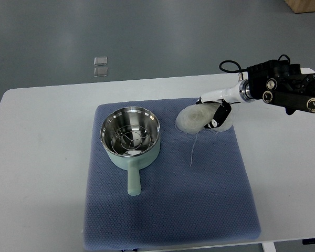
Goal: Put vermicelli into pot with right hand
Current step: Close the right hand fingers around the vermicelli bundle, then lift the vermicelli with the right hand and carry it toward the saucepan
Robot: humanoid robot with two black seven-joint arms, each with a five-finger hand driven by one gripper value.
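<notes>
Nearest the viewer, a blue-grey quilted mat (199, 199) covers the middle of a white table (37, 157), its front edge close to the table's near edge. On the left half of the mat stands a pale green pot (130, 137) with a shiny steel interior; a wire rack is visible inside it, and its stubby green handle (133, 181) points toward the viewer. The pot holds no vermicelli.

To the right of the pot, apart from it, the vermicelli (191, 118) shows as a pale, whitish bundle at the mat's far right portion. One loose strand (193, 149) trails down from it across the mat. The right hand (216, 116), entering on a black and white arm (283, 90) from the right edge, is at the bundle's right side, fingers curled around it. Whether the bundle rests on the mat or is lifted just clear cannot be judged from this steep angle.

On the grey floor beyond the table, two small clear squares (100, 66) lie one behind the other.
</notes>
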